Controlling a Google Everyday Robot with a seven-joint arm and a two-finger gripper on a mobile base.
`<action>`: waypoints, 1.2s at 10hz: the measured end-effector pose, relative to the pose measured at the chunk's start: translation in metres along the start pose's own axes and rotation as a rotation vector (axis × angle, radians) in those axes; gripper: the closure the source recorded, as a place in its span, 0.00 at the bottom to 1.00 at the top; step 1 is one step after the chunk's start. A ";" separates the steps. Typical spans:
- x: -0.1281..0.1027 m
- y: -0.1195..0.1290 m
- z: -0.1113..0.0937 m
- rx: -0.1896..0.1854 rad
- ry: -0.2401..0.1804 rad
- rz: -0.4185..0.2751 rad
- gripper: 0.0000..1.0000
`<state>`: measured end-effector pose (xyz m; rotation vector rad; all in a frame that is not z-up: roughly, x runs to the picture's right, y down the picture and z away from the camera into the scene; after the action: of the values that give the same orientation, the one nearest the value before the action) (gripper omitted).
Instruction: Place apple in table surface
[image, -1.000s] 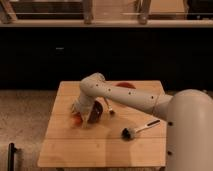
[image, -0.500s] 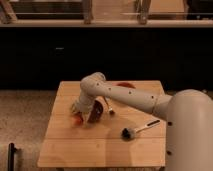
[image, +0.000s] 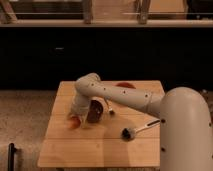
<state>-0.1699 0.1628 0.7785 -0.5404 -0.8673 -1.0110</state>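
The apple (image: 74, 120) is a small orange-red fruit at the left part of the table surface (image: 100, 147), low on or just above the boards. My gripper (image: 77, 115) points down from the bent white arm and sits right at the apple, covering its top. The dark reddish-brown bowl (image: 95, 111) stands just to the right of the gripper, partly behind the forearm. I cannot see whether the apple rests on the wood.
A flat orange-red dish (image: 125, 85) lies at the table's far edge, behind the arm. A dark-headed brush with a pale handle (image: 136, 130) lies right of centre. My white body (image: 185, 130) fills the right side. A dark counter runs behind the table.
Almost nothing has changed. The gripper, with the apple at its tip, seems a touch farther left.
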 end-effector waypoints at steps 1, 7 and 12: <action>-0.001 -0.001 0.004 -0.011 -0.010 -0.007 0.95; 0.002 -0.004 0.023 -0.072 -0.071 -0.024 0.86; 0.000 -0.007 0.025 -0.101 -0.106 -0.037 0.37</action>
<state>-0.1854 0.1781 0.7926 -0.6703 -0.9269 -1.0718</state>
